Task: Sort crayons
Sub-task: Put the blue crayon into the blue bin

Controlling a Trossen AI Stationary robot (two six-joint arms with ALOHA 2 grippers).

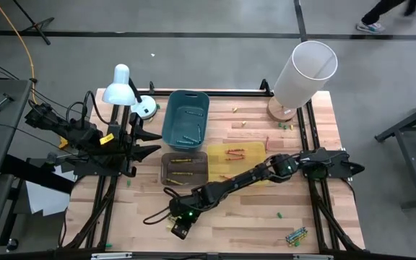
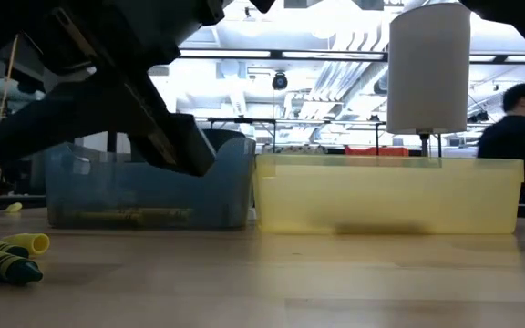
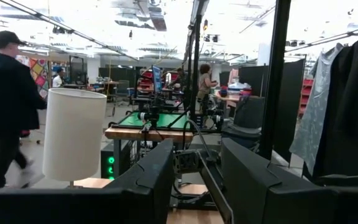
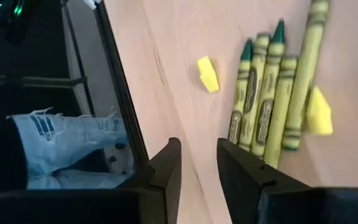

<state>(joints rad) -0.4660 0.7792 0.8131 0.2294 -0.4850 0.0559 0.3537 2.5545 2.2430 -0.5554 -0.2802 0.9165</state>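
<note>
Several green and yellow-green crayons lie side by side on the wooden table near its front edge, with two yellow bits beside them. The low view shows them at its left. My right gripper slants down at the front left, open with nothing between its fingers; the crayons' near ends lie just beyond one fingertip. More crayons lie in the blue bin, the dark bin and the yellow bin. Another bunch rests at the front right. My left gripper waits open, high over the table's left side. My right gripper has one fingertip right at the near ends of the crayons, which lie flat on the table. I cannot tell whether it touches them. Nothing sits between the two fingers.
A white cylinder stands at the far right corner and a white lamp at the far left. Loose crayons and small bits are scattered over the far and right parts of the table. A person's jeans show just past the front edge.
</note>
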